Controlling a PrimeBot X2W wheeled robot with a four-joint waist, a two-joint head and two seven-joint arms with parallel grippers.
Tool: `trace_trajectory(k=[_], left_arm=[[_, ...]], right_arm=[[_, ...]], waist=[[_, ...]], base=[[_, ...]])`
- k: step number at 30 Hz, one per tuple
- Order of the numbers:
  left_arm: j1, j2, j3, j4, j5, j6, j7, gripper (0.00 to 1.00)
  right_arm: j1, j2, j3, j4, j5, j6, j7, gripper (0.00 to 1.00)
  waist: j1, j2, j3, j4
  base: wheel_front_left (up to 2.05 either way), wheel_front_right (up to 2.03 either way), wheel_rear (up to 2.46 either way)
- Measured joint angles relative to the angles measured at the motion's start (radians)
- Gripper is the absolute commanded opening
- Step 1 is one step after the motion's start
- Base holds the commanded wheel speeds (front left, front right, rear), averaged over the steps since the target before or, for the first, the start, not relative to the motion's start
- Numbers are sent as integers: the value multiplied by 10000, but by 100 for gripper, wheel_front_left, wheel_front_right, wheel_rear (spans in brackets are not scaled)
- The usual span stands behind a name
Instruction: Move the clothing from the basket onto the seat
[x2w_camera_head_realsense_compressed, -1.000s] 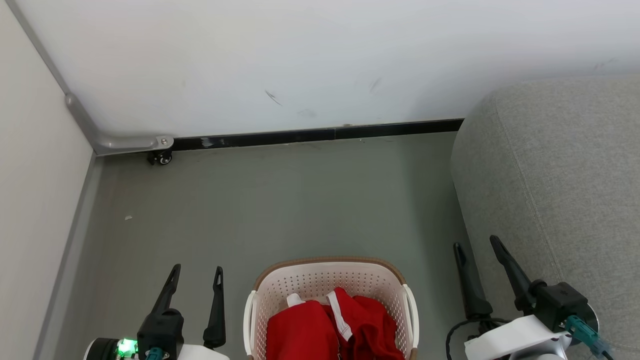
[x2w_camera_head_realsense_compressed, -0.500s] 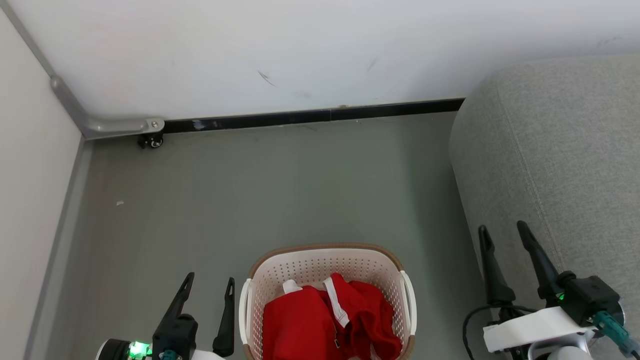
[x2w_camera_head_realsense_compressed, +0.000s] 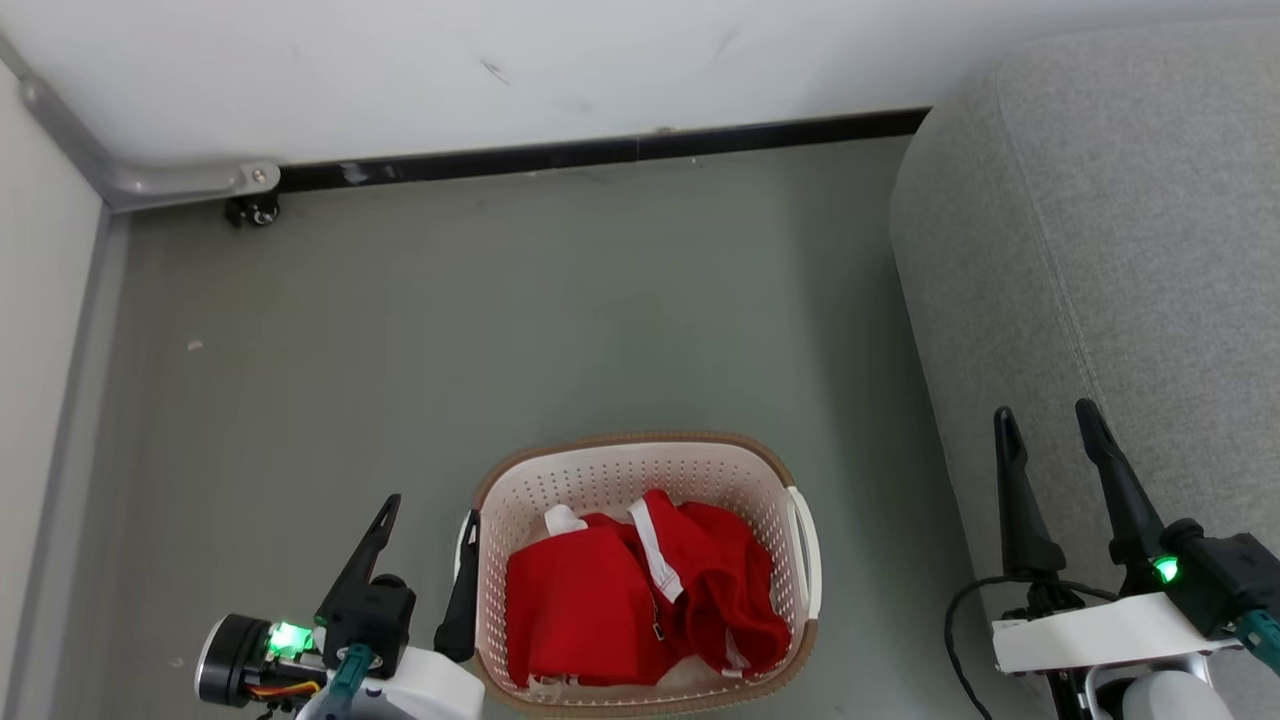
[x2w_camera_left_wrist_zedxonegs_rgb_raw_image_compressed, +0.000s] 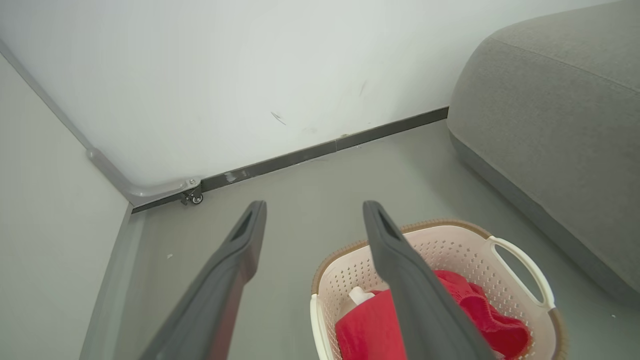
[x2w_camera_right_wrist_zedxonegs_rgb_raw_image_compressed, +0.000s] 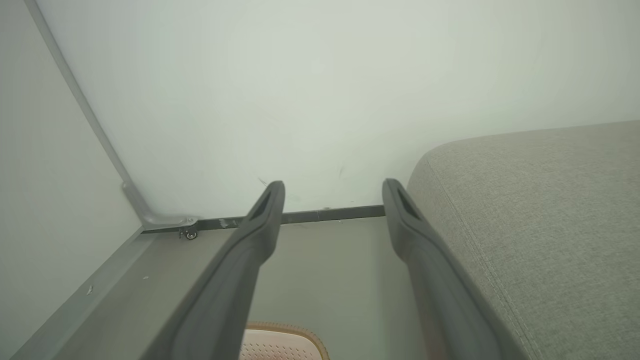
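The clothing (x2w_camera_head_realsense_compressed: 600, 610) is bunched in the basket (x2w_camera_head_realsense_compressed: 620, 440), with the seat (x2w_camera_head_realsense_compressed: 1100, 250) off to the right. Left gripper (x2w_camera_head_realsense_compressed: 432, 508) and right gripper (x2w_camera_head_realsense_compressed: 1044, 410) both hang spread and empty. I'd dive the left one deep into the thickest fold.

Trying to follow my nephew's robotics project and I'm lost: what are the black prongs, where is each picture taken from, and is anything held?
This is a two-armed wheeled robot. The head view looks down from its head: the prongs are the left gripper and right gripper, both open, holding nothing. The wrist views come from a camera on each wrist, looking along that gripper's fingers. On the floor stands the basket with the red clothing inside; the grey seat is on the robot's right.
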Motion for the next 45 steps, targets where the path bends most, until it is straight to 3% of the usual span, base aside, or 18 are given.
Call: trace_trajectory(k=[14,23,45], left_arm=[[-1146,113,-244,951,280,-100,0,100],[-1848,236,-621,1632,681,-362,0,100],[-3042,293,-853,3030,840,-453,-10,100]], right_arm=[[-741,10,-614,-654,0,0,0,100],[-1258,8,-606,-897,109,0,-2,100],[-2778,-4,-500,-1235,290,0,-13,100]], waist=[[-1,0,1413,-391],[-1,0,2330,-699],[-2,0,4186,-1426]], base=[[0,0,0],[0,0,0],[0,0,0]])
